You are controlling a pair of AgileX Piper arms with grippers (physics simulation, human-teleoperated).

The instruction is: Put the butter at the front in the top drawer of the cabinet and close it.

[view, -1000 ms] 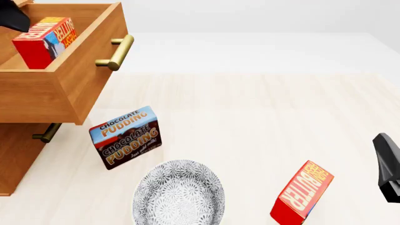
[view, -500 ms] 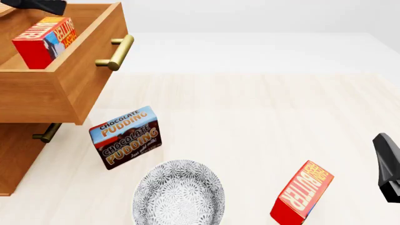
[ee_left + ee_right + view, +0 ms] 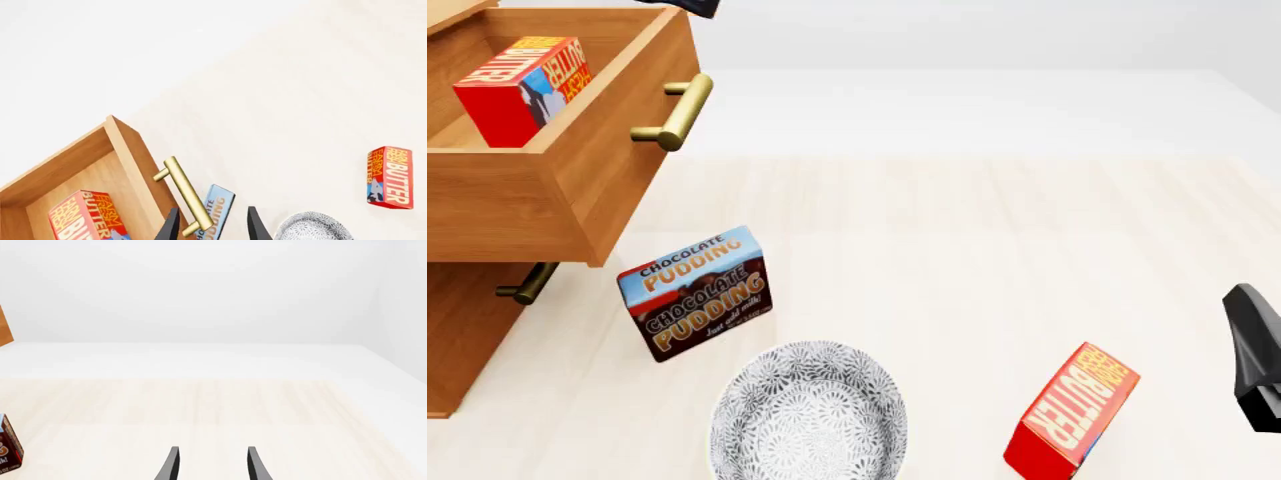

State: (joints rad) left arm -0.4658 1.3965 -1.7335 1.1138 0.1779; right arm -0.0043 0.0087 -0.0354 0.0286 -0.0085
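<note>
The butter stands inside the open top drawer of the cabinet; it also shows in the left wrist view. My left gripper is open and empty, high above the drawer's brass handle, which shows between its fingers. In the front view only a dark bit of the left gripper shows at the top edge, above the drawer front. My right gripper is open and empty, at the right edge of the front view, away from everything.
A second butter box stands at the front right of the table. A Chocolate Pudding box stands below the drawer front, with a patterned bowl in front of it. A lower drawer handle sticks out under the open drawer.
My left gripper has moved right from over the drawer's inside to above its front and handle. The butter stays in the drawer. The right arm has not moved.
</note>
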